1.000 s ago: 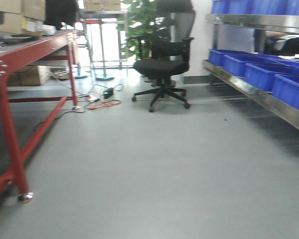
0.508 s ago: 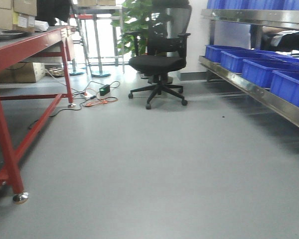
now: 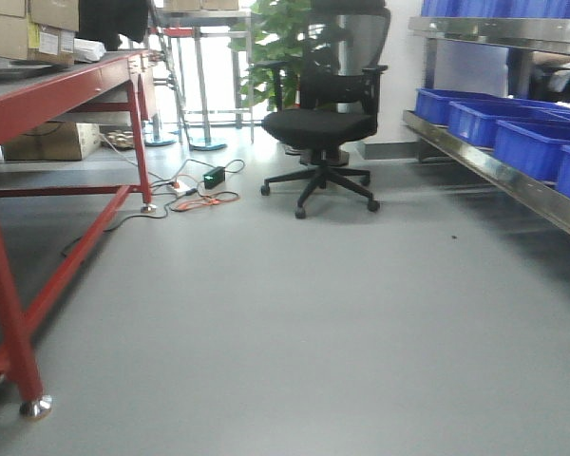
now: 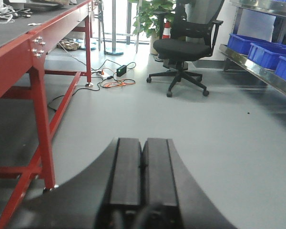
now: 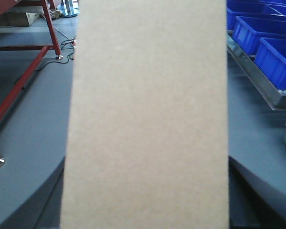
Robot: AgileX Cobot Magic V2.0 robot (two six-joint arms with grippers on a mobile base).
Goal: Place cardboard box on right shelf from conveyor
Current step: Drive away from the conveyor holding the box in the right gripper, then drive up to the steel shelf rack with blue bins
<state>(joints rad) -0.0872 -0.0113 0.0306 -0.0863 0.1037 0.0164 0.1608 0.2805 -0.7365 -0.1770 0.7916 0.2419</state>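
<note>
While the cardboard box (image 5: 148, 105) fills most of the right wrist view, upright & plain tan, it sits gripped in the right end effector (image 5: 145, 191). Only that end effector's dark body shows, at the bottom corners; its fingers are hidden behind the box. The box is up off the grey floor (image 3: 313, 313), w/ the right shelf (image 3: 499, 176) off to its right, not touching. A row of blue bins (image 3: 532, 142) sits on that shelf. The left end effector (image 4: 143, 140) is closed, black fingers (image 4: 126, 167) pressed together w/ nothing btwn them. The red table (image 3: 66, 90) runs along the left. An office chair (image 3: 323, 123) stands further back by a plant (image 3: 280, 38); cables (image 3: 195, 195) lie near a table leg.
</note>
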